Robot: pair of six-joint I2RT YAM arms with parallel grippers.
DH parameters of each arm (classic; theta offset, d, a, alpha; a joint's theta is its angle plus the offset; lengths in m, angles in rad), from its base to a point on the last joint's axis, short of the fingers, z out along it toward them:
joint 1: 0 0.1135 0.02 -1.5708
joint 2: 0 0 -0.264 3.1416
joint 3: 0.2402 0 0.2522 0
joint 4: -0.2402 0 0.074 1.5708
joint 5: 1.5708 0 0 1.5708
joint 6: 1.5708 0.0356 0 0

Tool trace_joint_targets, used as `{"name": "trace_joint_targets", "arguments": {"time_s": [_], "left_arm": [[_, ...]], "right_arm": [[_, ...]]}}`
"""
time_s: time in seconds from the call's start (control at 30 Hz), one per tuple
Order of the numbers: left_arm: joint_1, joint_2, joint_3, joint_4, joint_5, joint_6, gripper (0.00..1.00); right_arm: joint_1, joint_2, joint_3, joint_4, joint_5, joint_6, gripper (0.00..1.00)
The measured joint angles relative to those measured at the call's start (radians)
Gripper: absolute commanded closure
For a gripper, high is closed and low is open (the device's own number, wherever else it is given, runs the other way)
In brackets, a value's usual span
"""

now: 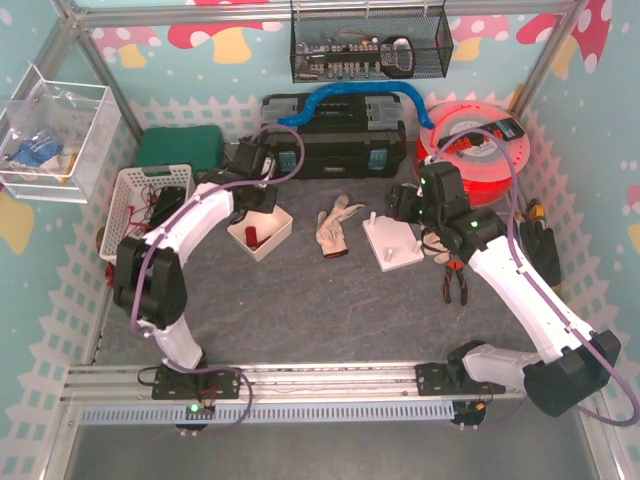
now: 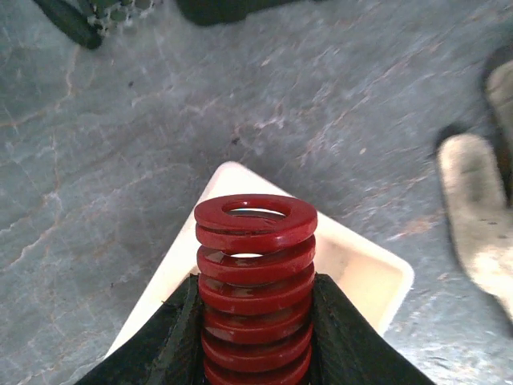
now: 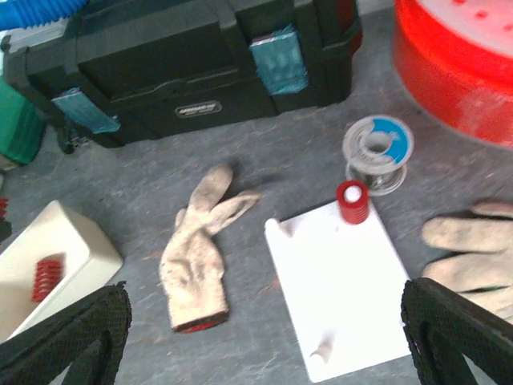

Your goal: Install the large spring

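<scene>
Two black fingers (image 2: pixel 178 341) of the left gripper (image 2: pixel 255 305) pinch the large spring (image 2: pixel 255 241), a glossy red flat-wire coil, above the cream bin (image 2: pixel 357 269); the right gripper (image 3: pixel 263 295) hangs spread over the white plate (image 3: pixel 337 273)

Red coil spring (image 2: pixel 255 281), centre frame: glossy coated metal. White rectangular tray (image 2: pixel 367 274) beneath: smooth plastic. Grey tabletop (image 2: pixel 144 144): matt, veined. Cream glove (image 3: pixel 196 261): coarse knitted cloth.

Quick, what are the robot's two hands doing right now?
Left gripper: shut on the large red spring.
Right gripper: open, holding nothing.
</scene>
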Motion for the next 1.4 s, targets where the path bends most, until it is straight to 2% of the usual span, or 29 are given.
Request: {"name": "trace_joint_targets", "arguments": {"time_s": [0.13,0.3,0.43,0.5,0.6,0.8,0.93,1.23,1.4], "left_arm": [[0.000,-0.098,-0.064,0.075,0.065,-0.007,0.99],[-0.004,-0.203,-0.200,0.220,0.226,-0.004,1.00],[-0.017,-0.232,-0.291,0.372,0.364,0.002,1.00],[-0.031,-0.236,-0.340,0.454,0.425,0.008,1.00],[-0.076,-0.236,-0.388,0.548,0.478,0.034,1.00],[-0.205,-0.235,-0.426,0.761,0.557,0.091,1.00],[-0.250,-0.236,-0.477,0.900,0.598,0.119,1.00],[-0.269,-0.236,-0.492,0.989,0.612,0.140,1.00],[-0.269,-0.236,-0.492,0.990,0.612,0.145,1.00]], "right_arm": [[0.000,0.032,0.021,-0.034,-0.074,0.056,0.11],[-0.004,0.185,0.148,-0.100,-0.199,0.068,0.21],[-0.011,0.286,0.256,-0.130,-0.298,0.052,0.28],[-0.016,0.314,0.291,-0.142,-0.339,0.041,0.36],[-0.032,0.358,0.351,-0.172,-0.410,0.025,0.41],[-0.053,0.492,0.503,-0.239,-0.550,-0.045,0.43],[-0.053,0.566,0.564,-0.294,-0.618,-0.100,0.43],[-0.053,0.587,0.573,-0.354,-0.734,-0.169,0.43],[-0.055,0.584,0.533,-0.352,-0.810,-0.193,0.47]]}}
